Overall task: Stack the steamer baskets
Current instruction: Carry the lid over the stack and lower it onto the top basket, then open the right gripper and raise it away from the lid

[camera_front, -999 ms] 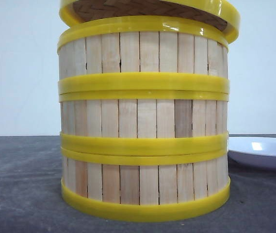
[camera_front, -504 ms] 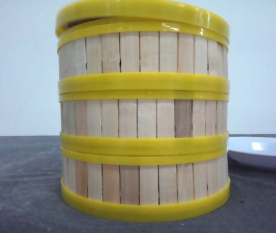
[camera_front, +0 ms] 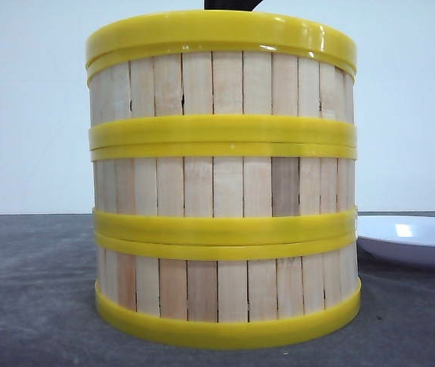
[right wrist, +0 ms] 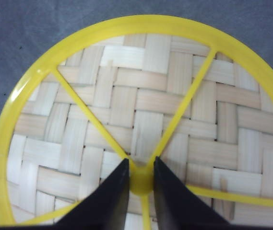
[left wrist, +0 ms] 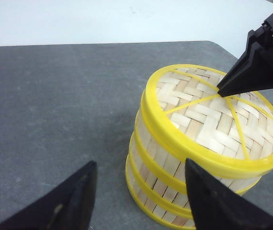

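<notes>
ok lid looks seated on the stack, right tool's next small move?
Probably open the right tool and lift straight up. Its fingers pinch the knob of the lid, which sits level and flush on the three stacked steamer baskets. The left tool hangs open, clear of the stack.

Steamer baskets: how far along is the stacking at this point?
Done: all three steamer baskets stand in one straight column on the table, and the woven lid sits level on top. In hand: the right gripper is at the lid's center knob, one finger either side. The left gripper is open beside the stack, holding nothing. Left: release the knob and withdraw. The white plate plays no part.
</notes>
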{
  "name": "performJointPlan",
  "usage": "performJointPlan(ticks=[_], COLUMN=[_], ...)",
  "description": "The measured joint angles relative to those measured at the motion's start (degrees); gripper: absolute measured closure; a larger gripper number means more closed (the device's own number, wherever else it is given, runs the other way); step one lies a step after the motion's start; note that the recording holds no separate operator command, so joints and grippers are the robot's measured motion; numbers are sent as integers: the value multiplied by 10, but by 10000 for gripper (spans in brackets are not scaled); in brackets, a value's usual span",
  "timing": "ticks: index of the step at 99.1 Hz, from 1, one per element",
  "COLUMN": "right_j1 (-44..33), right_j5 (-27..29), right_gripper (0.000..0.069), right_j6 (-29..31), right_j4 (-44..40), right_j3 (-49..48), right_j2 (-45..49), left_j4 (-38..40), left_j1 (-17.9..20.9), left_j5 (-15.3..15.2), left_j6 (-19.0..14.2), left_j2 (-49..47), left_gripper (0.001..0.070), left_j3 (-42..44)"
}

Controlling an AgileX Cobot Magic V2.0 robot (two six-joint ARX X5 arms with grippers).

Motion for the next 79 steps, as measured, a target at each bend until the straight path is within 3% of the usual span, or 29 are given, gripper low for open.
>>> performJointPlan(ticks=[10,19,39,79], right_j1=[0,0,1,58], right_j5=[0,2,44,206], right_gripper=[376,306,284,283], right_j6=[0,-2,-13,-15], right_j4=[19,25,41,73], right_j3=[0,0,0,0], right_j2=[8,8,-23,-249], left_j4=[0,0,0,26], left_j1=[0,0,0,0], left_j5=[0,0,0,0], left_j6=[0,0,0,0], left_j2=[0,0,0,0], left_gripper=[363,363,363,363], left_j3=[0,0,0,0])
